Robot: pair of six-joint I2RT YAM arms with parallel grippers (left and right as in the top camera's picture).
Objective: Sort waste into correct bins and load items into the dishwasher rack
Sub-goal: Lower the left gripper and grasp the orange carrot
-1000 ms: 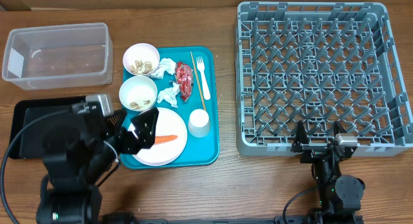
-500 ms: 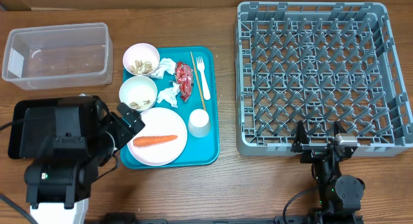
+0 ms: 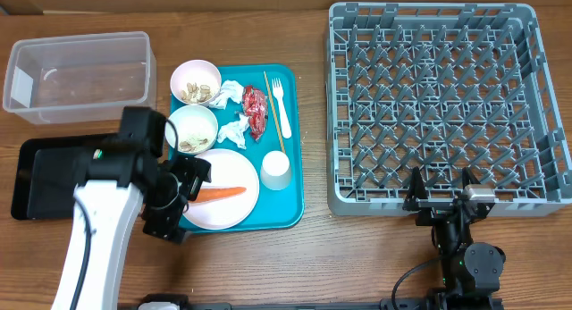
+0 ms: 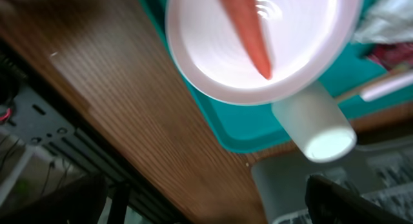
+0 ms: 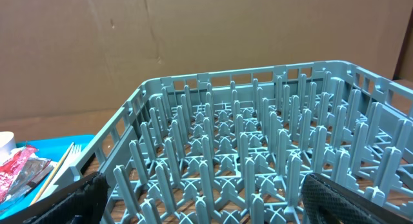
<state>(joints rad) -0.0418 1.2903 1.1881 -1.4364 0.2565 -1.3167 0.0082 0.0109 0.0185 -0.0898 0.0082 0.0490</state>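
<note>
An orange carrot (image 3: 220, 193) lies on the white plate (image 3: 234, 207) at the front of the teal tray (image 3: 293, 207). My left gripper (image 3: 188, 180) is open and empty at the plate's left edge. In the left wrist view it (image 4: 206, 211) hangs over the plate (image 4: 213, 62), carrot (image 4: 248, 30) and cup (image 4: 316, 130). On the tray are two bowls with food scraps (image 3: 195, 81) (image 3: 191, 129), white napkins (image 3: 231, 92) (image 3: 234, 129), a red wrapper (image 3: 255, 109), a fork (image 3: 279, 97), a stick (image 3: 275, 109) and the cup (image 3: 275, 170). My right gripper (image 3: 442, 198) is open and empty at the front wall of the grey rack (image 3: 447, 104).
The clear tub (image 3: 79, 75) stands at the back left. The black tray (image 3: 40, 180) lies in front of it, partly under my left arm. The right wrist view shows the rack's pegs (image 5: 258, 153) between the fingers (image 5: 216, 204) and the tray's end (image 5: 39, 150) at left.
My left arm has moved lower and turned, and the gripper now sits at the plate's left edge. The right arm has not moved.
</note>
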